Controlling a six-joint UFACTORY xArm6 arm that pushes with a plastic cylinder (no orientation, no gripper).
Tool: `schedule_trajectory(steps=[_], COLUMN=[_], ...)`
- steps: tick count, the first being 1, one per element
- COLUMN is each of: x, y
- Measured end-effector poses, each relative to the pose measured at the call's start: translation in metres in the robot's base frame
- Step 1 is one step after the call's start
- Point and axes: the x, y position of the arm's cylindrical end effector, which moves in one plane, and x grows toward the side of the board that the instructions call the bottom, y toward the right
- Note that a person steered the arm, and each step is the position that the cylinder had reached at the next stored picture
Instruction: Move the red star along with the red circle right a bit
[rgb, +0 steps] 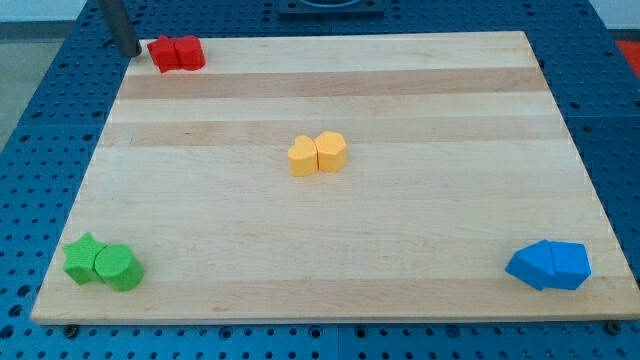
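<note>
While you look over the board, read these lines:

Cut off: the rod (118, 25) runs out of the view's top edge, so you see only its lower stretch and none of the arm above it.
Hard to make out: the two blue blocks (549, 265) at the view's bottom right press together and their shapes do not read clearly.
Rod pose: it stands nearly upright at the view's top left, over the board's corner.
My tip (130, 52): it sits just to the view's left of the red pair, close beside it; you cannot tell whether it touches.
Hand state: the arm ends in the bare rod, with nothing to open, close or grip.
Red star (164, 53): at the board's top left corner, nearer the tip.
Red circle (190, 53): touching the star on its right side.
Yellow pair: a heart (303, 157) and a six-sided block (331, 151), touching, near the board's middle.
Green pair: a star (84, 259) and a round block (118, 267), touching, at the view's bottom left.
Board (420, 100): pale wood, lying on a blue pegged table (615, 80).
</note>
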Motion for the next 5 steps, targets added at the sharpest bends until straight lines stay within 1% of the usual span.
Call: schedule_trajectory(steps=[1,2,3,5], x=[0.017,0.019,0.019,0.012], y=[0.016,0.047,0.065,-0.004])
